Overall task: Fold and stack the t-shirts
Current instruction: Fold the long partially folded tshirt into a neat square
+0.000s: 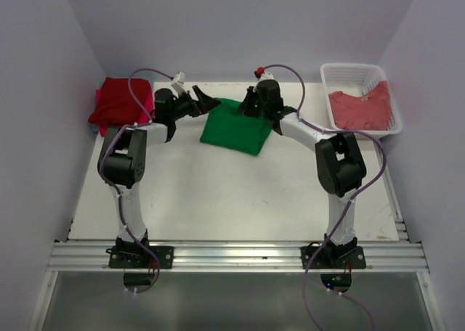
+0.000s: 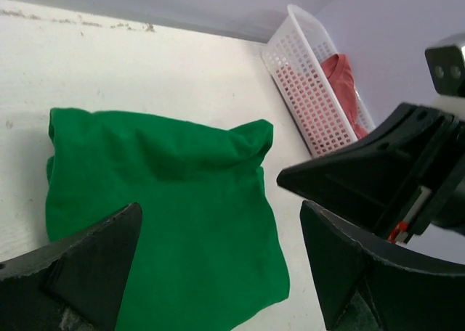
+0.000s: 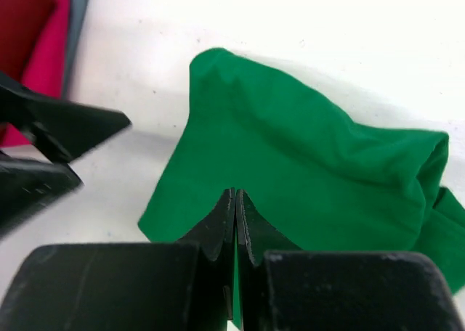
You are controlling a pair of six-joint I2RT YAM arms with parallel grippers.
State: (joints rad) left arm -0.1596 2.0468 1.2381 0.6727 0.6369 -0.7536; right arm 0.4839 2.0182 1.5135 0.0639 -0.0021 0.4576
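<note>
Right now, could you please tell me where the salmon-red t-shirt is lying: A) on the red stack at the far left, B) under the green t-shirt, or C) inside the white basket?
C: the salmon-red t-shirt lies inside the white basket at the far right, well apart from the green t-shirt.

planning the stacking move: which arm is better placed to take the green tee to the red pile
Left, probably: the left gripper is open at the green tee's left edge, on the red pile's side; the right gripper is shut.
</note>
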